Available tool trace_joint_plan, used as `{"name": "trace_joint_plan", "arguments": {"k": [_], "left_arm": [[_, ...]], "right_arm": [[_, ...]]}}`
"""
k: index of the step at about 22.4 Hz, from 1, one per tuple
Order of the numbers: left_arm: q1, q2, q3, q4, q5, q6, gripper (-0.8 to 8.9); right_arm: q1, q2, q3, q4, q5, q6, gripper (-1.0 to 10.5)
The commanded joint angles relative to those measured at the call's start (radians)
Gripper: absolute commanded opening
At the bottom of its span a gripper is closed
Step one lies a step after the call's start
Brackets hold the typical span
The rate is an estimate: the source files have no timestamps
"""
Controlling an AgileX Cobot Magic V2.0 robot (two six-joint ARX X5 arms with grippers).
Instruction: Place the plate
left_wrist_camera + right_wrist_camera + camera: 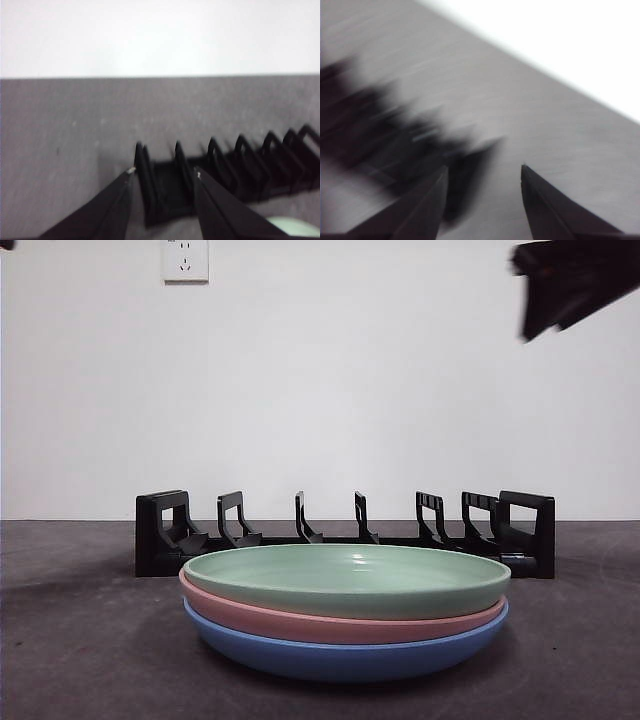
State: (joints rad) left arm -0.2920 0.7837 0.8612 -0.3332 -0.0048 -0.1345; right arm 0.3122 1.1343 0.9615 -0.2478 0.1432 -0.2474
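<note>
At the upper right of the front view you have the right hand (560, 285), a dark blurred shape high above the desk (80, 640) and well clear of everything on it. Its wrist view is heavily smeared, but the two jaws stand apart with nothing between them (482, 192). Your left hand (162, 192) shows in the front view only as a black tip at the upper left corner; its own view shows the jaws apart and empty, looking down on one end of the black rack (225, 165).

Lower centre of the front view, the plates sit stacked on the desk just in front of the rack (345, 530): the green plate (345, 580) on top, the pink plate (340, 625) under it, the blue plate (345, 660) at the bottom. None is in a slot yet, so the task looks barely begun.

Watch these risks as you go in:
- The green rim lies close over the pink one. A jaw driven too low would probably catch both plates and lift or drag the pair.
- A thin rim pinch on a smooth, shallow plate may slip as you tilt it upright.
- The rack dividers are narrow and close together, so a plate arriving off-line would likely strike a divider or shove the rack backwards.
- The smear in the right wrist view suggests speed; slow down before contact.
</note>
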Motion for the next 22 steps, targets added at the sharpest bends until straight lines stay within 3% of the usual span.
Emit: {"name": "trace_joint_plan", "arguments": {"k": [1, 2, 3, 6, 18, 19, 22], "left_arm": [[-0.002, 0.055, 0.013, 0.095, -0.003, -0.016, 1.87], [-0.003, 0.068, 0.013, 0.104, -0.003, -0.016, 1.78], [-0.003, 0.08, 0.013, 0.107, -0.002, -0.014, -0.22], [-0.003, 0.096, 0.013, 0.116, -0.001, -0.002, 0.07], [-0.004, 0.091, 0.01, 0.084, -0.001, 0.003, 0.07], [-0.004, 0.074, 0.009, 0.072, -0.008, 0.091, 0.08], [0.029, 0.017, -0.034, 0.042, -0.013, 0.152, 0.08]], "right_arm": [[-0.083, 0.01, 0.008, 0.057, -0.017, 0.004, 2.3], [-0.101, 0.01, 0.008, 0.058, -0.023, 0.012, 2.3], [-0.113, 0.01, 0.008, 0.047, -0.036, 0.015, 0.7], [-0.114, 0.01, 0.008, 0.024, -0.098, 0.012, 0.2], [-0.114, 0.008, 0.008, 0.039, -0.091, 0.011, 0.2], [-0.114, 0.008, 0.008, 0.039, -0.091, 0.011, 0.2], [-0.113, 0.008, 0.008, 0.04, -0.091, 0.011, 0.2]]}}
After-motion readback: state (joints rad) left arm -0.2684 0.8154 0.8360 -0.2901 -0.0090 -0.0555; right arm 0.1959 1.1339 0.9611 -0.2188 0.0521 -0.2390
